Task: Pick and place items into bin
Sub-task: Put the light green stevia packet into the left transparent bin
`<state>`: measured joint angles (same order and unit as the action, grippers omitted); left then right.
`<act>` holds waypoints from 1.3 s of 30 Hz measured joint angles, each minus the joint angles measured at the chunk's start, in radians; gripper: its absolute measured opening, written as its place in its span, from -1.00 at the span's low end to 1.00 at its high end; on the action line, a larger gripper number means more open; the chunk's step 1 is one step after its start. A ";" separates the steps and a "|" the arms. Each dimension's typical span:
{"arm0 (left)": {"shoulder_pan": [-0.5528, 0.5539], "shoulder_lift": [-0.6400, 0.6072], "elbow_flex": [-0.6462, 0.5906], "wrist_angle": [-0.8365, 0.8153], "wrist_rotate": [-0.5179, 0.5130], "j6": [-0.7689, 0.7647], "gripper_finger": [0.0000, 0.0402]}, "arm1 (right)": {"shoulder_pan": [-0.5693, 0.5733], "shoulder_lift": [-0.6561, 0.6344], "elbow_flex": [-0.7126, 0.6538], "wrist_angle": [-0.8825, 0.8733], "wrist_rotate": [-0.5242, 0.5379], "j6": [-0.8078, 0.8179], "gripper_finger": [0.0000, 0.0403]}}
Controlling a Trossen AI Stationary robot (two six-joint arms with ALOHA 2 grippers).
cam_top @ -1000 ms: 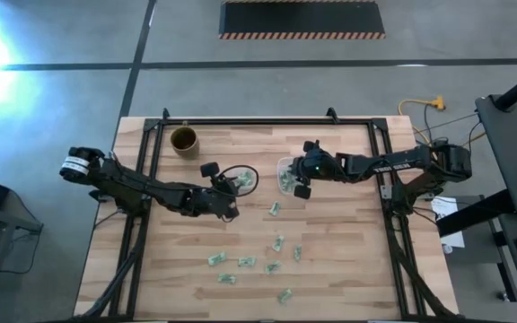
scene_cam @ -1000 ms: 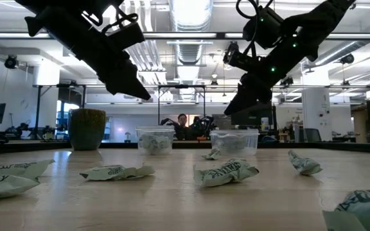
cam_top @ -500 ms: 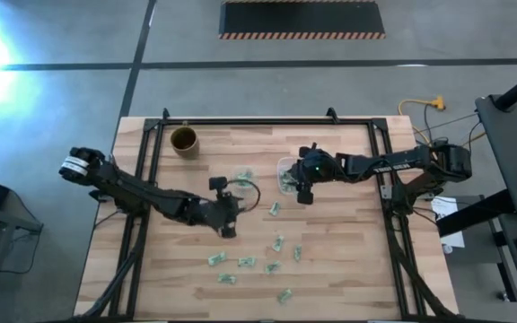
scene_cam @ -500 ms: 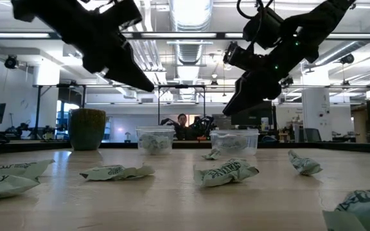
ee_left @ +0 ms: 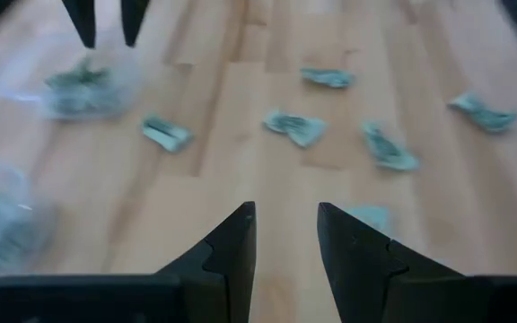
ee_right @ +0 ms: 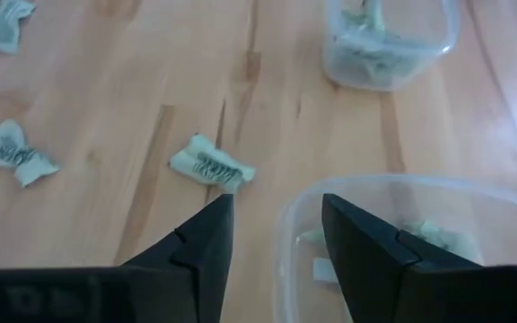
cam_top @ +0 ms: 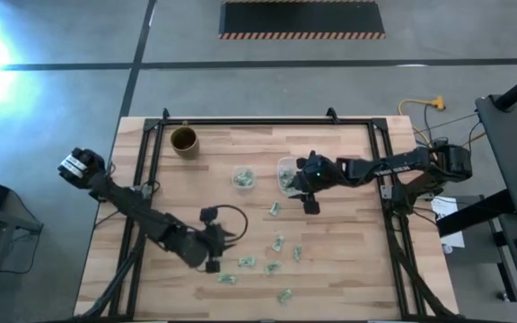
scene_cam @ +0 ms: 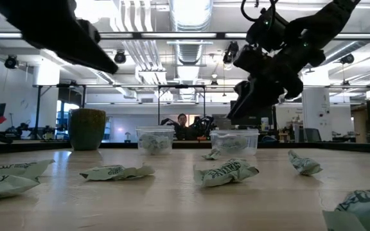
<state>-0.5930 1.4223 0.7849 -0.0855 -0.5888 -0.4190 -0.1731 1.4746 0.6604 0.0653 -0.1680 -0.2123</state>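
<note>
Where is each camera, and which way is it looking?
High view: above, looking straight down at the table and both arms.
Low view: at tabletop height, looking across wrappers into the room; arms hang overhead.
Left wrist view: on the left arm, looking past its open left gripper at wrappers.
Right wrist view: on the right arm, right gripper open.
Shared: both wrist views show the two clear tubs.

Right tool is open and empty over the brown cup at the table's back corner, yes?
No. The right tool is open and empty, but it hangs by the clear tub near the table's middle, as the high view shows. The brown cup stands alone at the far left corner.
</note>
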 joint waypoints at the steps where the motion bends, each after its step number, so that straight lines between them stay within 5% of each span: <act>1: -0.016 0.000 0.000 -0.005 -0.001 -0.027 -0.48 | 0.005 0.000 -0.007 0.004 0.000 0.001 -0.21; 17: -0.089 0.157 0.000 -0.011 0.129 -0.276 -0.48 | 0.025 0.000 -0.040 0.031 0.002 0.012 -0.22; 39: -0.089 0.195 -0.002 -0.116 0.191 -0.361 -0.48 | 0.025 0.000 -0.040 0.031 0.001 0.010 -0.28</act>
<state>-0.6819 1.6169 0.7827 -0.2015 -0.3980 -0.7800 -0.1478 1.4746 0.6201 0.0963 -0.1665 -0.2020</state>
